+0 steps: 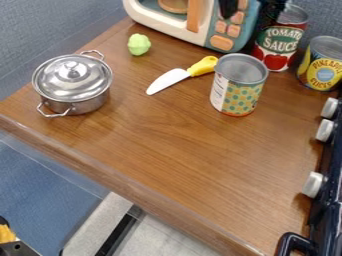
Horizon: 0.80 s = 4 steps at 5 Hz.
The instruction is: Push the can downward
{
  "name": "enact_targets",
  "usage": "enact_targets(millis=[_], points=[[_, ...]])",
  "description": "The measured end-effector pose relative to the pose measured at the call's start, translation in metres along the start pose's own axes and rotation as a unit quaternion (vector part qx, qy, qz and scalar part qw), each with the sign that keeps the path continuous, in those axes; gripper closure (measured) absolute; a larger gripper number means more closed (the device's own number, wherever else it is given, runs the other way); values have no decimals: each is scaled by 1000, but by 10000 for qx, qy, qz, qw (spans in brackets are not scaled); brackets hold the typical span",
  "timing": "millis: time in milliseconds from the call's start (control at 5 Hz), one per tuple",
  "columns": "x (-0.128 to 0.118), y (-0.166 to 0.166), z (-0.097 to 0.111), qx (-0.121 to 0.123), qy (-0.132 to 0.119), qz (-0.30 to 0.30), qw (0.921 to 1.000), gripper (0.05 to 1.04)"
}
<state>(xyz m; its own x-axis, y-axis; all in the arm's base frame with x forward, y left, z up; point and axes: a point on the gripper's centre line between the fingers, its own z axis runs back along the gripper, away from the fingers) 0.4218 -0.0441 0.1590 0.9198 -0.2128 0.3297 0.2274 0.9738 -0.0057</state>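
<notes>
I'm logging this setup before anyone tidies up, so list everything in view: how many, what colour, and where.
Lidded pot: one, silver, left on the table
Vegetable-like item: one, light green, near the upper left edge
Knife: one, white blade, yellow handle, upper middle
Dotted can: one, green and yellow, right of the knife
Red-labelled can: one, upper right
Yellow-and-blue-labelled can: one, right edge
Toy microwave: one, cream and teal, orange handle, top
Stove: one, dark, right edge
Knobs: three, whitish, on the stove
Table: one, brown, centre
Unclear object: one, black and yellow, lower left edge
Gripper: one, black, top edge
</notes>
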Motion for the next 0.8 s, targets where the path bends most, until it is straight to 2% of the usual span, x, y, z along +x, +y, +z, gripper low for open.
enact_targets(millis=[200, 400, 600, 800], points=[[3, -14, -18, -117, 169, -157, 9997, 84], [5, -20, -27, -110, 128, -320, 9993, 83], [0, -19, -42, -51, 308, -293, 9991, 83], [-5, -18, -47, -37, 418, -295, 9987, 83]])
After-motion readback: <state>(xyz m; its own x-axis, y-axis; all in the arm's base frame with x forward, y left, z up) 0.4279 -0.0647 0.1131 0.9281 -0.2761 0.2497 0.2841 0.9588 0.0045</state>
